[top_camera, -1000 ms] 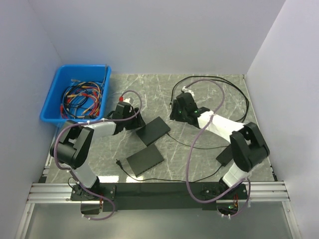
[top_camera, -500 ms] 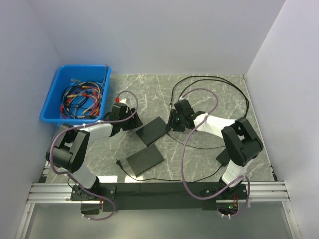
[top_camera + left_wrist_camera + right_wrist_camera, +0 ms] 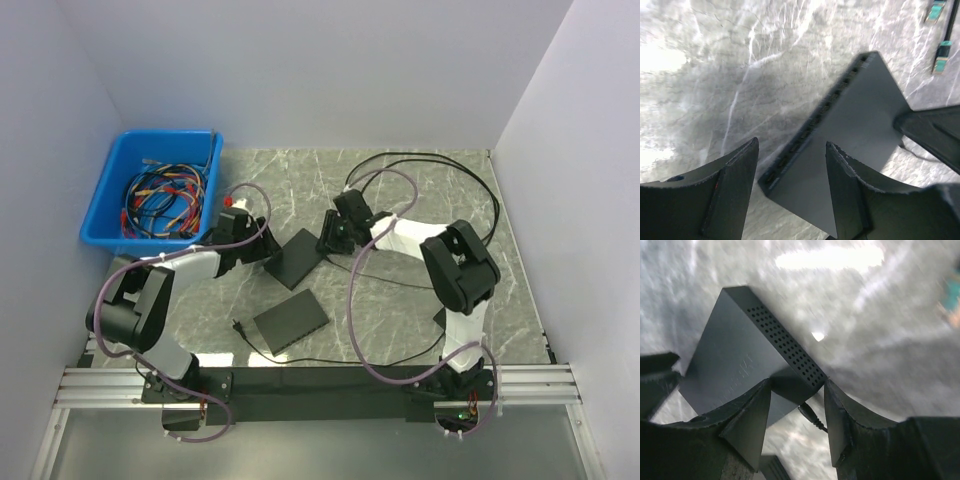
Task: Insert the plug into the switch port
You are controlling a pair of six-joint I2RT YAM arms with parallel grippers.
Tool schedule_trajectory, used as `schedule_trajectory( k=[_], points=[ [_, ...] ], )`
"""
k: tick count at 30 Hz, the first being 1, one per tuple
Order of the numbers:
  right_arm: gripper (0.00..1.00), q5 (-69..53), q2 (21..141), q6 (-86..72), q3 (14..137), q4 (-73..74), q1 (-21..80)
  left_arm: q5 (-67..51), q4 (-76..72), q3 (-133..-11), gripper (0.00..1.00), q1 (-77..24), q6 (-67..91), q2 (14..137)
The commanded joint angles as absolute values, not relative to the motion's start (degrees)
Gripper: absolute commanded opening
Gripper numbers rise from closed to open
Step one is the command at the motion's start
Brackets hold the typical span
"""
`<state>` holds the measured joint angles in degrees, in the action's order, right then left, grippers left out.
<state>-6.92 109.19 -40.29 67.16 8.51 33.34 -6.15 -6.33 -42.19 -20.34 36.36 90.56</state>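
The bench [image 3: 420, 290] has a grey marbled top. A blue bin [image 3: 110, 200] holding coloured cables sits at its far left corner. Right of the bin, near the middle, lies a flat black switch [image 3: 297, 256]. A second black box [image 3: 291, 320] lies nearer than that switch, with a thin black cord running past it. A long black cable [image 3: 480, 185] loops over the surface far right of the bin.

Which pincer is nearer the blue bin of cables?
Left. The left pincer sits just right of the blue bin, at the switch's left edge; the right pincer is farther off, at the switch's right corner.
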Motion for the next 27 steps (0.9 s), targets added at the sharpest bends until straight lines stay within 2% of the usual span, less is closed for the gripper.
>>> schedule_trajectory(
  k=[1,15,19,27],
  points=[
    [0.53,-7.12,113.28,-40.17,72.75,8.61,34.19,-5.36,-8.53,-41.14,0.62,-19.51,37.09,87.19],
    [0.53,-8.09,130.34,-38.41,102.38,17.48,41.39,-1.32,-6.59,-38.5,0.63,-18.63,37.53,77.0],
    [0.54,-4.14,124.21,-35.78,95.64,16.08,40.52,-2.02,-7.2,-37.53,0.63,-18.72,37.62,73.84],
    [0.58,11.93,100.22,-29.18,75.09,15.91,38.59,-0.18,-6.77,-37.88,0.63,-24.25,36.47,73.21]
  ],
)
